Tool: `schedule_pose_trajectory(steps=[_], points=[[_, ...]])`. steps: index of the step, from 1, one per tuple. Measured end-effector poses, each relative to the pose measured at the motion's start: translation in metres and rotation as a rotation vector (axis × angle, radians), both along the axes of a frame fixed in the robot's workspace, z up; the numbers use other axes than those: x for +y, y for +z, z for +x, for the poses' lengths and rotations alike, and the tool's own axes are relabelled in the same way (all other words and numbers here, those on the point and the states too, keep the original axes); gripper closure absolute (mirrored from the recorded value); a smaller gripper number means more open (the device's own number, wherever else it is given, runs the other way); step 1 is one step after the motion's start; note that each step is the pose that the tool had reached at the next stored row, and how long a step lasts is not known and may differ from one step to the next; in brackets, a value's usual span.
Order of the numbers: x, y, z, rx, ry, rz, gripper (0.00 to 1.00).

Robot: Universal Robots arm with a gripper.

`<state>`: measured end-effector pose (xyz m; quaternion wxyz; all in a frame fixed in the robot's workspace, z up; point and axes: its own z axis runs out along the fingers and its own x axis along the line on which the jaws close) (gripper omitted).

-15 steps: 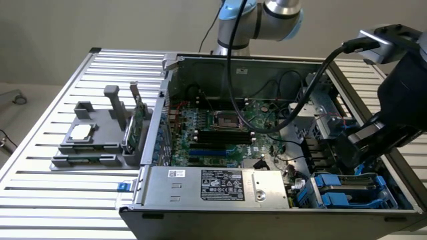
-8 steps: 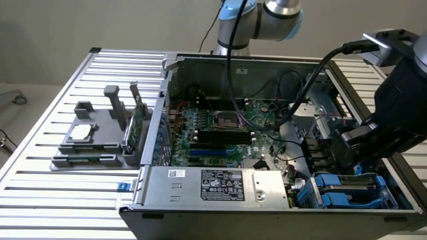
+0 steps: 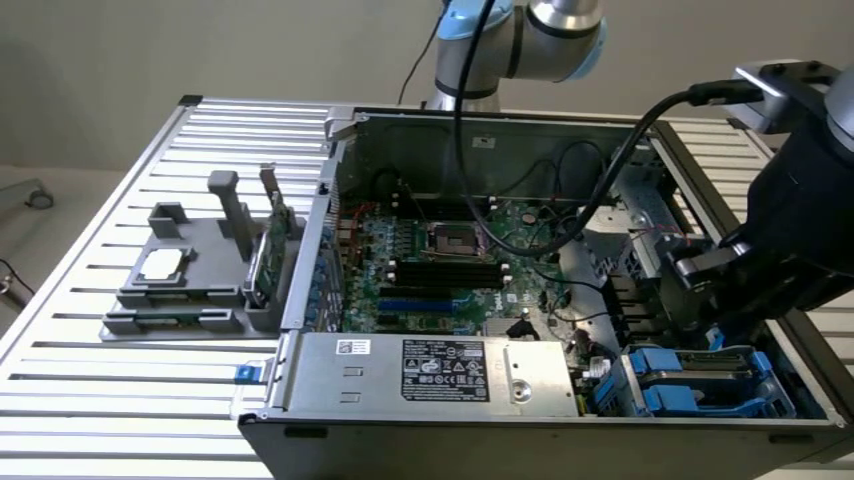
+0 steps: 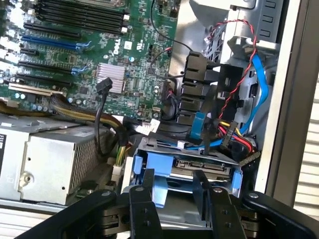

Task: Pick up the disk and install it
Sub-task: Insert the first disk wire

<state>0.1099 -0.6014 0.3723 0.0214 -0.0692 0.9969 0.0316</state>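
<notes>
The disk [image 4: 202, 168], silver-grey with its connector edge showing, stands upright in a blue plastic carrier [image 4: 149, 172] in the drive bay at the corner of the open computer case. In the exterior view the disk [image 3: 707, 378] sits at the case's near corner on the exterior view's right, under the arm's black wrist [image 3: 787, 240]. My gripper [image 4: 174, 188] hovers right over the carrier, its two black fingers [image 4: 144, 196] apart, with part of the blue frame showing between them. I cannot tell whether the fingers touch the carrier.
The green motherboard [image 3: 427, 260] fills the case floor and the silver power supply [image 3: 441, 370] lies along its near wall. Red, blue and black cables [image 4: 239, 99] hang close beside the bay. A grey fixture [image 3: 187, 280] holding a green card and a small silver chip stands on the slatted table [image 3: 120, 400].
</notes>
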Motion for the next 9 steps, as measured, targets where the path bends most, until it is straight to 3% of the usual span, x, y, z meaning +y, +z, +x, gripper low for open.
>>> schedule_pose_trajectory(steps=[9], points=[[0.0010,-0.0007,0.0056,0.0000,-0.039,0.0103,0.56]])
